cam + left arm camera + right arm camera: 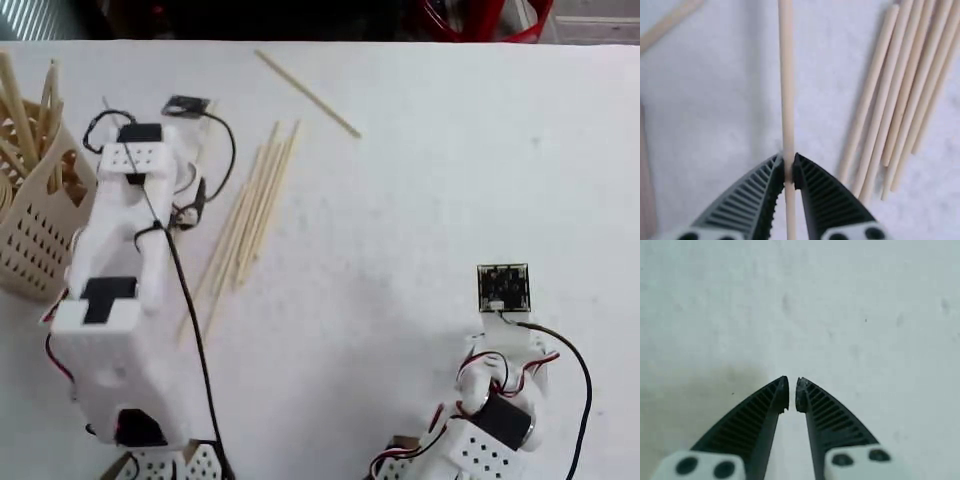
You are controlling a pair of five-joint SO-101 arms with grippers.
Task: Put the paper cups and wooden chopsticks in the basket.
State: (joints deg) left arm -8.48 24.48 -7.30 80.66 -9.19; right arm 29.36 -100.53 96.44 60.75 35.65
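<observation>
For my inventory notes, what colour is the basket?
The basket is cream with perforated walls; clearest in the high view.

The white surface [450,170] holds a loose row of chopsticks [250,210] just beside the left jaws, a lone chopstick [308,94] beyond them, and a basket [40,235] on their other side.

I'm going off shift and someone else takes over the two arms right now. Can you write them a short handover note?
Left end effector: shut on one wooden chopstick, beside the loose pile on the table.
Right end effector: shut, holding nothing, over bare table.
Done: several chopsticks already stand in the basket by the left arm.
Left: take the held chopstick to the basket, then the pile, then the stray chopstick lying apart, farther out.
</observation>
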